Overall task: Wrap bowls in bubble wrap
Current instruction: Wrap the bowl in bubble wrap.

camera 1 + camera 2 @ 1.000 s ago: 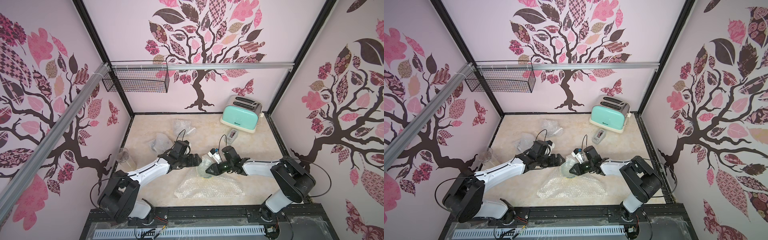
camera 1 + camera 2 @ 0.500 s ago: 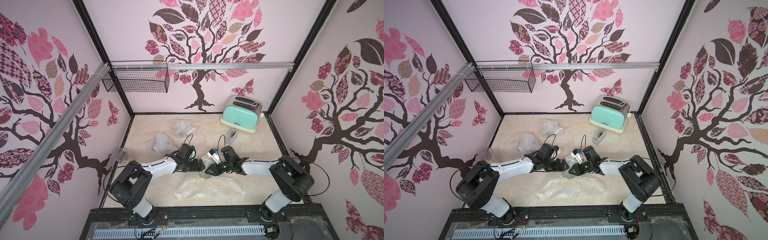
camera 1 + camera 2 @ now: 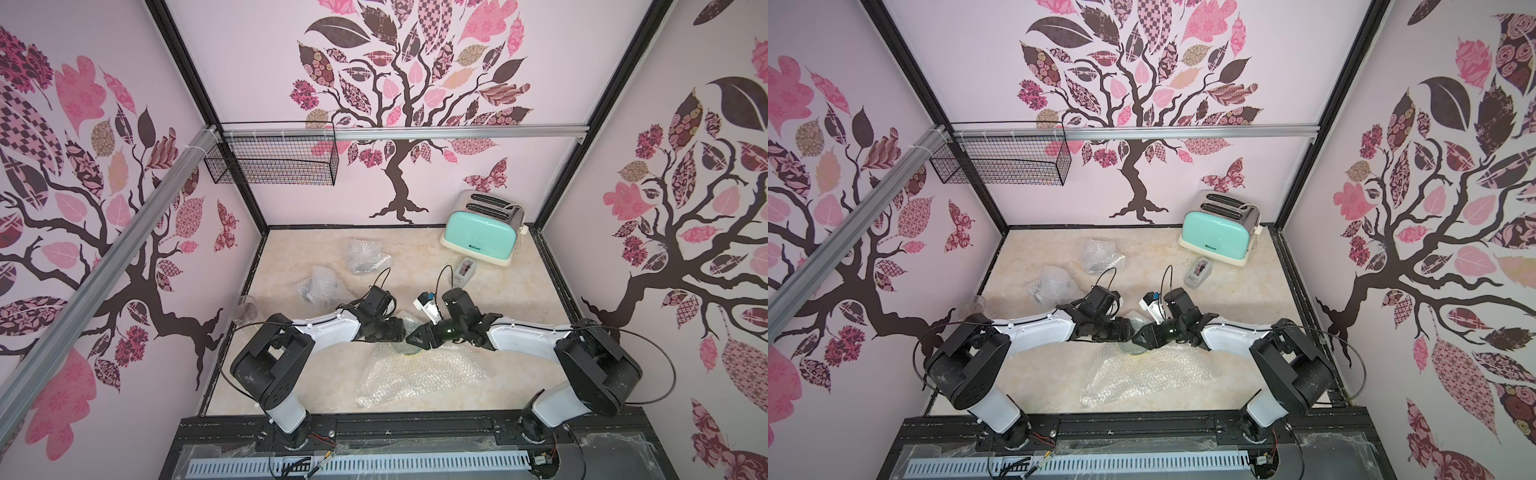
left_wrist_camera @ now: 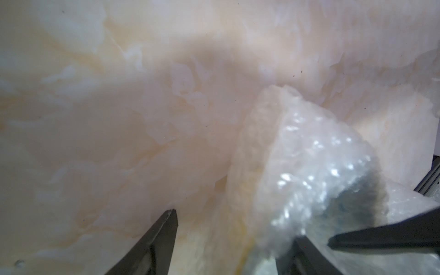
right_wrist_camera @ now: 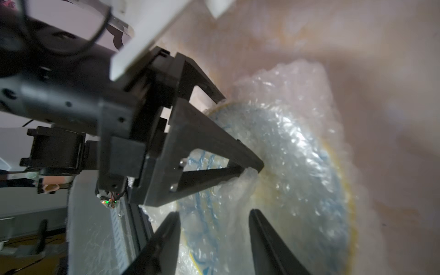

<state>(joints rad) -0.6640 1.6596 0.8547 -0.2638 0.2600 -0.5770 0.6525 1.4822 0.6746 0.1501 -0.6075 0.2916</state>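
- Pink walls printed with dark-branched trees close in a cream, marble-patterned worktop [image 3: 519, 332]. A mint-green two-slot toaster [image 3: 478, 235] stands at its far right corner.
- Towards the far left lie a far bundle [image 3: 362, 255] and, right beside the left arm, a near bundle [image 3: 322, 286] of crumpled, shiny clear bubble wrap. Each shows something dark inside, so I judge two of the three bowls already wrapped, though the contents are too small to make out.
- A small round ceramic bowl with a blue pattern and yellow rim [image 3: 409, 353] sits mid-worktop, near the far edge of a large sheet of clear bubble wrap [image 3: 424, 374].
- In the right wrist view, one flap of that sheet lies over the bowl, and the blue pattern shows through it.
- Most of the sheet lies spread flat on the robot's side of the bowl. I judge this last wrap only begun: the other flaps need folding over and the bundle needs closing.
- The left end effector [image 3: 400, 332] hangs just over the bowl's far-left side with its jaws apart. A raised fold of the sheet stands between its fingers, leaning on one and clear of the other, so it is not clamped.
- The right end effector [image 5: 214, 213] meets it almost tip to tip from the opposite side. Its jaws are parted and hold nothing, and the covered bowl lies just beyond its fingertips.
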